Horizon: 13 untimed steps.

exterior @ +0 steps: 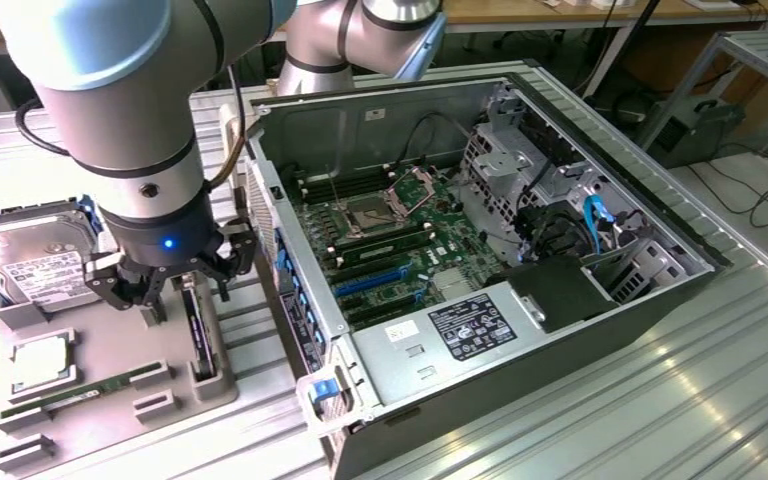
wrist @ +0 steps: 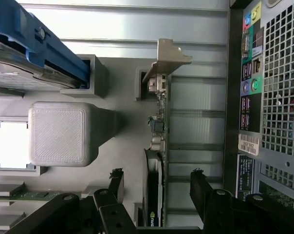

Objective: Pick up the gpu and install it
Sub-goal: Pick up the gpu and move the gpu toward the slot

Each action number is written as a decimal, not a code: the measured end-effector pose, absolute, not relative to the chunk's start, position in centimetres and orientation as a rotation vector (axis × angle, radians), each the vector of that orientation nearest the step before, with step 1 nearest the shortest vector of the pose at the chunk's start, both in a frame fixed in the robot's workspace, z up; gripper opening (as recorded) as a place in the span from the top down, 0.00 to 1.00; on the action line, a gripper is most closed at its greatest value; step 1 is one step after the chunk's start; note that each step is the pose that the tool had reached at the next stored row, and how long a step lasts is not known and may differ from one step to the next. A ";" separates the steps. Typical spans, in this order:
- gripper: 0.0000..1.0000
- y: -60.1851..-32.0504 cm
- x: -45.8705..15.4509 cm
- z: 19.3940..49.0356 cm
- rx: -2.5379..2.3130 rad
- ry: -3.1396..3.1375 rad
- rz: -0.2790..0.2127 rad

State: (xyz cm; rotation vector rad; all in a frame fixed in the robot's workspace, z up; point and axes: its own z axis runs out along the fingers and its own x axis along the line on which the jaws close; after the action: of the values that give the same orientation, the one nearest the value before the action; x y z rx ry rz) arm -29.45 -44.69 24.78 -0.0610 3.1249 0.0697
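Observation:
The gpu [exterior: 199,338] stands on its long edge in a slot of the grey holder tray [exterior: 217,395], at the exterior view's left. In the wrist view the gpu [wrist: 155,161] shows edge-on, dark, with its silver end bracket [wrist: 169,56] at the far end. My gripper [exterior: 171,290] hangs just above the card's upper end, open. In the wrist view the gripper [wrist: 156,181] has one black finger on each side of the card, with a gap to it on both sides. Nothing is held.
The open computer case [exterior: 651,300] lies beside the tray, motherboard [exterior: 398,240] and blue slots [exterior: 371,280] exposed; its rear panel [wrist: 278,97] is close to the card. On the tray: a hard drive [exterior: 37,255], a processor [exterior: 44,360], a memory stick [exterior: 84,392], a grey block [wrist: 59,134].

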 end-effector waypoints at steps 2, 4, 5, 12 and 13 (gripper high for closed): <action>0.34 -44.7 -29.5 24.5 -0.062 3.125 0.070; 0.34 -44.7 -29.5 24.2 -0.062 3.125 0.070; 0.34 -44.7 -29.6 24.0 -0.062 3.125 0.070; 0.34 -44.7 -29.8 23.0 -0.059 3.125 0.070; 0.34 -44.7 -29.8 22.8 -0.059 3.125 0.070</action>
State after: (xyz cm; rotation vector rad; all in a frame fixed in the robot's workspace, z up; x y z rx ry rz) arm -29.83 -44.69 22.84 -0.0594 3.1251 0.0696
